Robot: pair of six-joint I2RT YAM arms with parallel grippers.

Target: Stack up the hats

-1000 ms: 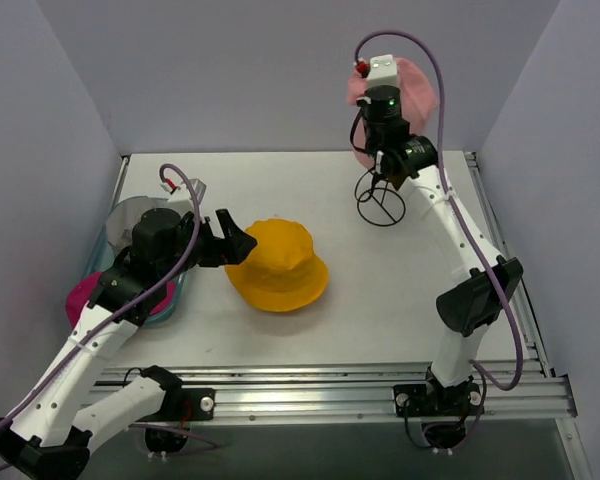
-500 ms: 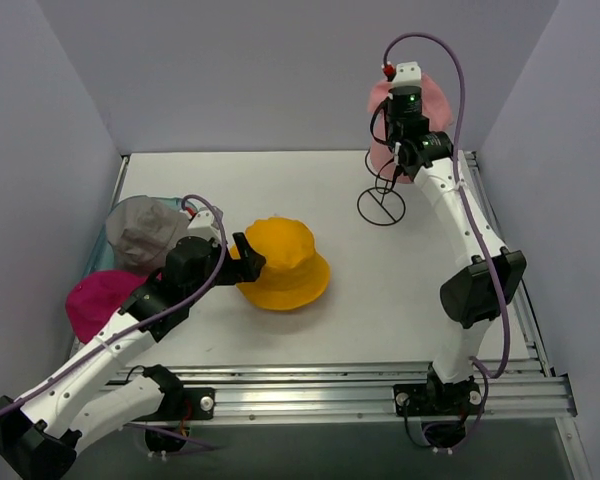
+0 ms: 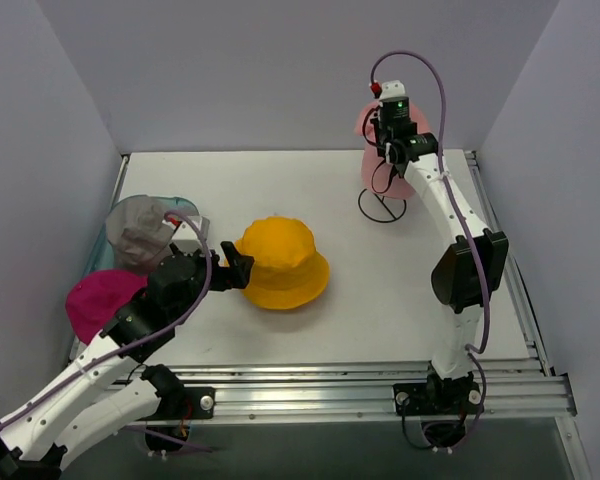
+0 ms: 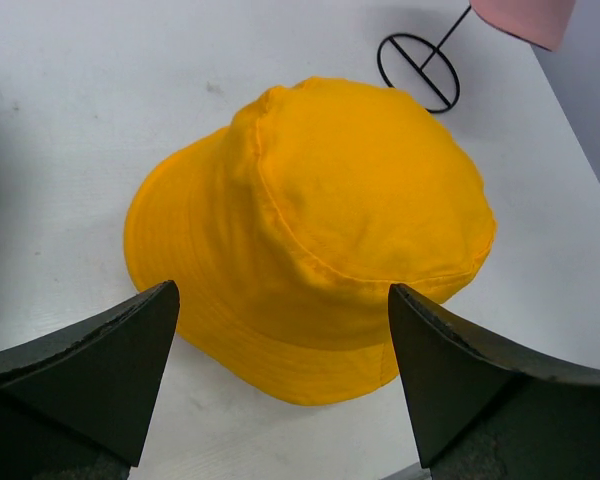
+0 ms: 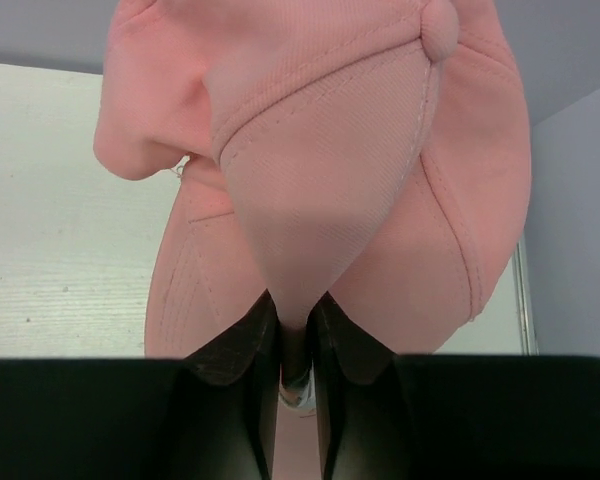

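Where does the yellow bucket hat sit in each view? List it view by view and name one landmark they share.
Top external: the yellow bucket hat lies brim down near the middle of the table.
Left wrist: it fills the centre of the picture.
Right wrist: not in it.
Shared landmark: the light pink cap, at the back right in the top view, in the top right corner of the left wrist view, filling the right wrist view.

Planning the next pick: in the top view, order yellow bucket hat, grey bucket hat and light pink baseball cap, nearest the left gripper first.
1. Yellow bucket hat, just ahead.
2. Grey bucket hat, left.
3. Light pink baseball cap, back right.
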